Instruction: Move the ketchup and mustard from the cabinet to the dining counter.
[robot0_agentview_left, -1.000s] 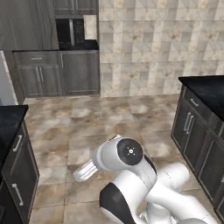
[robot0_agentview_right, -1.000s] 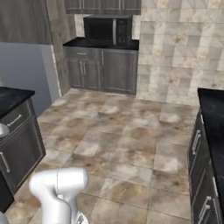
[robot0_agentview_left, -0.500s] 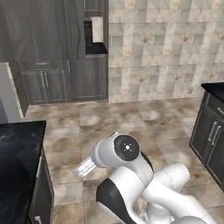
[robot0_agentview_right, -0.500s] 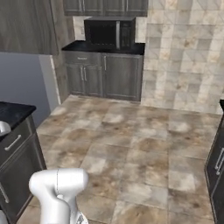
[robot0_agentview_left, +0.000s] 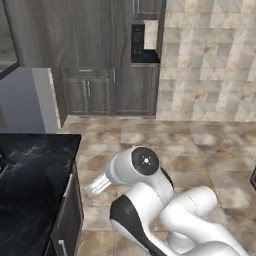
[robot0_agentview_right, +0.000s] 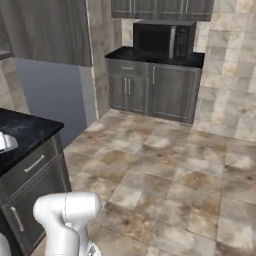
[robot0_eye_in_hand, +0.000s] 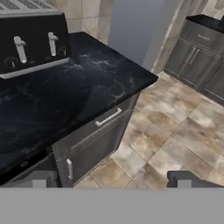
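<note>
My gripper (robot0_eye_in_hand: 113, 181) is open, its two dark fingertips (robot0_eye_in_hand: 46, 179) wide apart with nothing between them. It looks down over the corner of a black worktop (robot0_eye_in_hand: 65, 100) that carries a toaster (robot0_eye_in_hand: 30, 41). In the left base view my white arm (robot0_agentview_left: 145, 190) is folded low over the tiled floor. A dark grey-brown wood-grain wall cabinet (robot0_agentview_left: 75, 30) hangs at the upper left, also seen as the wall cabinet (robot0_agentview_right: 45, 30) in the right base view; I see no handle and its inside is hidden. The ketchup, the mustard and the dining counter are out of view.
The black worktop (robot0_agentview_left: 30, 185) with drawers below stands close on my left, and its corner (robot0_agentview_right: 25, 132) shows in the right base view. Dark base cabinets (robot0_agentview_right: 150, 90) with a microwave (robot0_agentview_right: 162, 40) line the far wall. Tiled floor (robot0_agentview_right: 165, 170) lies open ahead.
The whole picture has swung, so the base has turned. The left worktop and hanging cabinet have come in closer, and the right-hand counter has left view. The arm's pose and the open jaws are unchanged.
</note>
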